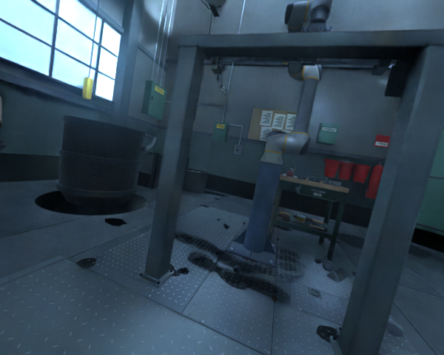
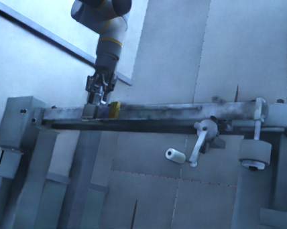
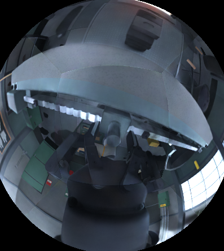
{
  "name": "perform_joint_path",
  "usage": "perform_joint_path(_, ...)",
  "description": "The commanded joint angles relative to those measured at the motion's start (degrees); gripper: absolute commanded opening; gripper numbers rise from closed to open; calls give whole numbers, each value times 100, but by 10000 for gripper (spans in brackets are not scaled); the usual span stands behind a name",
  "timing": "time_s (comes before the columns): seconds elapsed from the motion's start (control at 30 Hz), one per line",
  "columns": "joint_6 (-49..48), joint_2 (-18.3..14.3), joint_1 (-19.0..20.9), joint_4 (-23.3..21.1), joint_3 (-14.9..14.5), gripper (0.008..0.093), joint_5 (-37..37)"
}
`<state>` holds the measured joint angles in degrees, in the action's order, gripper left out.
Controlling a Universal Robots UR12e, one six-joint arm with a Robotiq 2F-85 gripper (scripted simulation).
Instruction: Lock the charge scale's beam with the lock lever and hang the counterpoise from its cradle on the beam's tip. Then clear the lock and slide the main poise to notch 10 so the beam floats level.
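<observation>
My gripper [image 2: 98,97] [image 3: 110,141] is down at the left part of the scale beam [image 2: 158,111], its fingers around the poise knob. The main poise [image 2: 90,110], a grey block, sits on the beam right under my fingers. Its knob [image 3: 112,132] shows between the fingers in the wrist camera. A yellow marker block [image 2: 114,109] sits on the beam just to the right of the poise. The lock lever [image 2: 199,143] hangs down and to the left from its hub under the beam's right part. The counterpoise [image 2: 254,153] hangs by its rod from the beam's right tip.
The steel frame [image 1: 176,160] carries the scale overhead, its posts on the plate floor. A large dark ladle [image 1: 100,160] sits in a floor pit at left. A workbench [image 1: 314,191] stands behind my arm's pedestal [image 1: 262,206]. A white cylinder [image 2: 175,155] shows below the beam.
</observation>
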<state>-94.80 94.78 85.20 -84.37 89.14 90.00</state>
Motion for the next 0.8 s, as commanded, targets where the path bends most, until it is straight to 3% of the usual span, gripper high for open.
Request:
perform_joint_path(0.0,0,2,0,-2,-6,680,0)
perform_joint_path(0.43,0,-1,0,34,-46,680,0)
perform_joint_path(0.77,0,-38,0,337,-389,680,0)
